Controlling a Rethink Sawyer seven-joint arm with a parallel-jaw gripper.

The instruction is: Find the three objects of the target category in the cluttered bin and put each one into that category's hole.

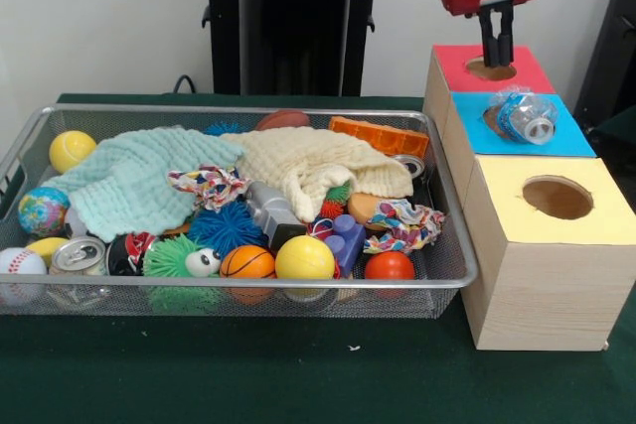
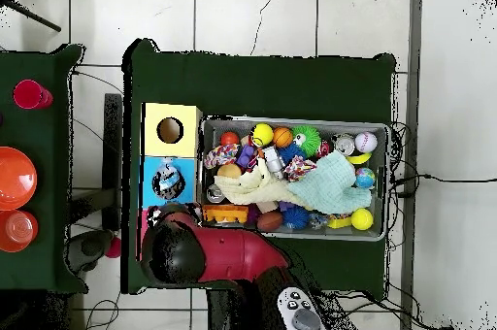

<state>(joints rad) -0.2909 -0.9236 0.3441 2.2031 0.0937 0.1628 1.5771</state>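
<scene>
The wire mesh bin (image 1: pixel 30 131) holds a heap of toys, balls and two cloths; it also shows in the overhead view (image 2: pixel 296 120). One see-through plastic bottle (image 1: pixel 525 116) lies on its side across the blue-surround hole (image 1: pixel 493 118) on the wooden box, and also shows from overhead (image 2: pixel 168 181). No other bottle shows in the bin. My gripper (image 1: pixel 498 59) hangs empty just above the red-surround hole (image 1: pixel 492 70), behind the bottle and apart from it. In the overhead view the arm (image 2: pixel 218 253) hides the gripper.
A yellow-surround hole (image 1: pixel 557 197) is nearest the camera on the box. A mint cloth (image 1: pixel 134 181) and a cream cloth (image 1: pixel 308 166) cover the bin's middle. Silver cans (image 1: pixel 79 255) lie among the balls. From overhead, orange dishes (image 2: pixel 15 179) stand on a side table.
</scene>
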